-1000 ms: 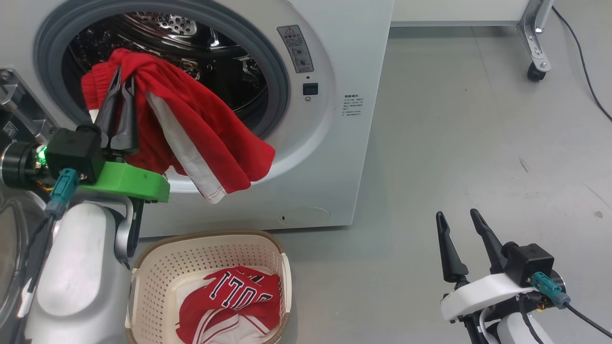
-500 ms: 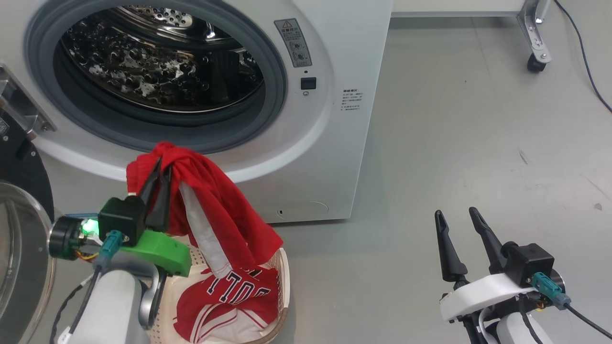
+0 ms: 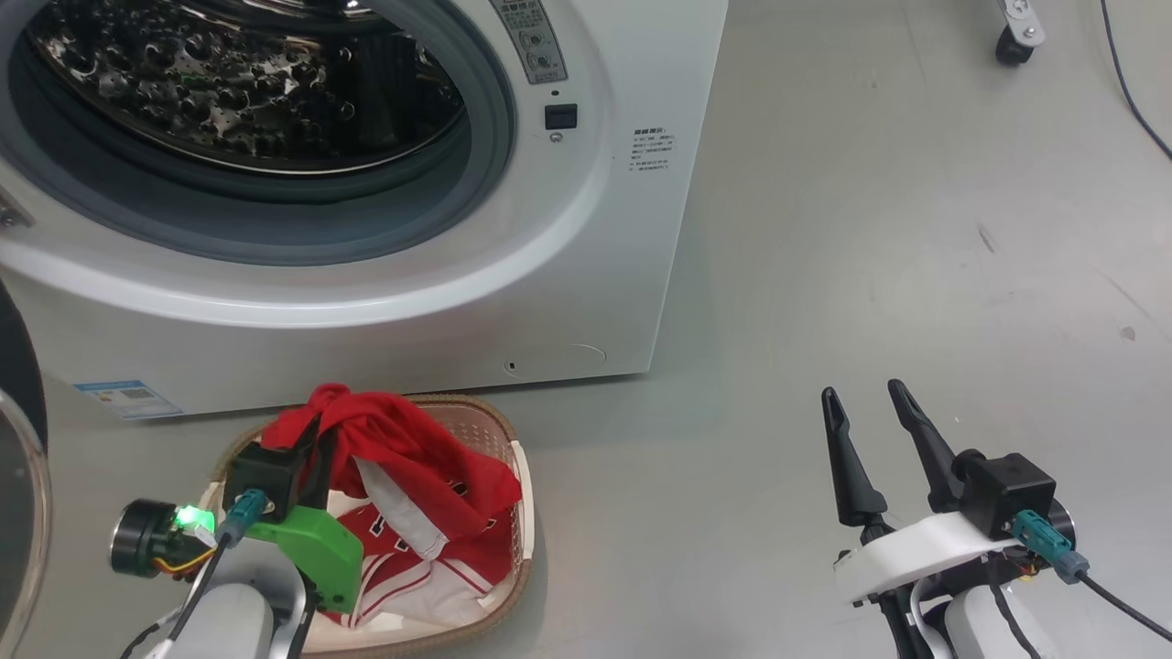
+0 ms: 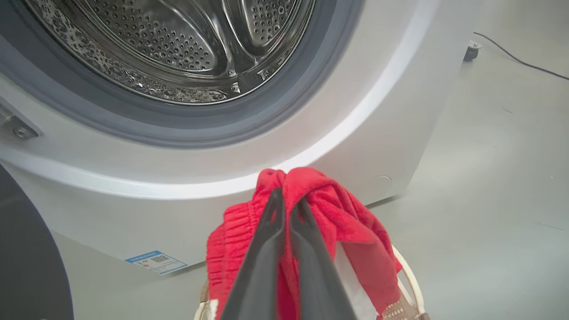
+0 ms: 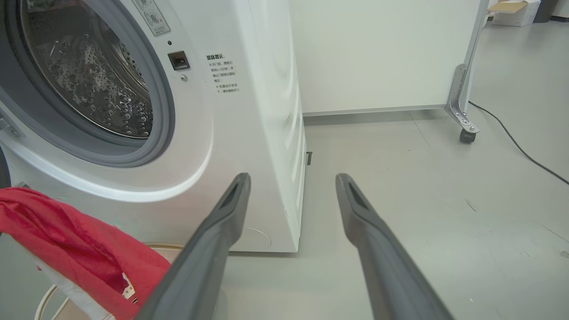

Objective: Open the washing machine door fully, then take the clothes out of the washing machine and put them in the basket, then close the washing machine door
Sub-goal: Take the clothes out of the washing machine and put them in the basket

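The white washing machine (image 3: 586,238) stands with its steel drum (image 3: 229,91) bare of clothes. The washing machine door (image 3: 16,384) is swung open at the far left, where its black rim and glass edge show. On the floor in front sits the cream basket (image 3: 526,522) holding the red-and-white jersey (image 3: 403,572). My left gripper (image 3: 316,435) is shut on the plain red garment (image 3: 412,453), which droops into the basket over the jersey. In the left wrist view the left gripper (image 4: 289,198) pinches a bunched red fold (image 4: 329,209). My right gripper (image 3: 861,392) hangs open over the floor, holding nothing.
Grey floor stretches to the right of the machine. A wheeled frame's caster (image 3: 1007,46) and a black cable (image 3: 1135,91) lie at the far right. A blue label (image 3: 124,398) marks the machine's lower front, and a white panel (image 5: 378,53) stands behind.
My left gripper carried the red garment from the drum mouth down to the basket. The head view has tilted downward. The right gripper has not moved.
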Motion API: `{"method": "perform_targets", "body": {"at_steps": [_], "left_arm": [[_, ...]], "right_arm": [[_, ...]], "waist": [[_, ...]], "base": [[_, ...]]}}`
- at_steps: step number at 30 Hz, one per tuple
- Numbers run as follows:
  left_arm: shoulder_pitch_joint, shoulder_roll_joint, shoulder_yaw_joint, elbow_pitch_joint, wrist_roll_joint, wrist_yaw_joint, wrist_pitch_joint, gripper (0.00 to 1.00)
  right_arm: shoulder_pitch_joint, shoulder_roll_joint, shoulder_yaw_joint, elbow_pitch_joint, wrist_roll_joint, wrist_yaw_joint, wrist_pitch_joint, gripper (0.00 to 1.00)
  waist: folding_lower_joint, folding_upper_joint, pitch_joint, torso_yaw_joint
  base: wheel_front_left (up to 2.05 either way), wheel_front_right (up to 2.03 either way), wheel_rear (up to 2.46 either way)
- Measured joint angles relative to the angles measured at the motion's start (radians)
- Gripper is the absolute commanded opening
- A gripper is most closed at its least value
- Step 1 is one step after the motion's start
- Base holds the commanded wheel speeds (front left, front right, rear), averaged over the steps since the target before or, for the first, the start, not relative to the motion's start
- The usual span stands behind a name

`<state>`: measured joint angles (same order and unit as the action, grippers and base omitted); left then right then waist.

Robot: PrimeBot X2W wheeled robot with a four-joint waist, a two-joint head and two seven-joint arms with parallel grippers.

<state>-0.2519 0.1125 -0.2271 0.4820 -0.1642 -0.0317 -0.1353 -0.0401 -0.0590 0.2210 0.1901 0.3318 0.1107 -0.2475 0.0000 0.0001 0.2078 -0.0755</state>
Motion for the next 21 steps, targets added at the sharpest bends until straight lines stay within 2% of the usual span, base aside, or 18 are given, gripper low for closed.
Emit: {"method": "perform_targets", "body": {"at_steps": [9, 14, 21], "left_arm": [[-0.001, 0.014, 0.029, 0.133, -0.003, 0.002, 0.053, 0.00], [-0.012, 0.026, 0.056, 0.207, -0.021, 0.018, 0.081, 0.00], [-0.097, 0.028, 0.093, 0.270, -0.056, 0.027, 0.092, 0.00]], "right_arm": [[-0.029, -0.003, 0.002, -0.015, -0.009, 0.000, 0.000, 1.00], [-0.046, -0.009, 0.001, -0.028, -0.010, 0.000, 0.001, 1.00], [-0.063, -0.027, -0.014, -0.045, -0.018, 0.000, 0.002, 1.00]], "waist": [[0.0000, 0.0000, 0.072, -0.043], [0.0001, 0.0000, 0.116, -0.067], [0.0000, 0.0000, 0.182, -0.096]], "base": [[0.00, 0.00, 0.00], [0.00, 0.00, 0.00], [0.00, 0.00, 0.00]]}}
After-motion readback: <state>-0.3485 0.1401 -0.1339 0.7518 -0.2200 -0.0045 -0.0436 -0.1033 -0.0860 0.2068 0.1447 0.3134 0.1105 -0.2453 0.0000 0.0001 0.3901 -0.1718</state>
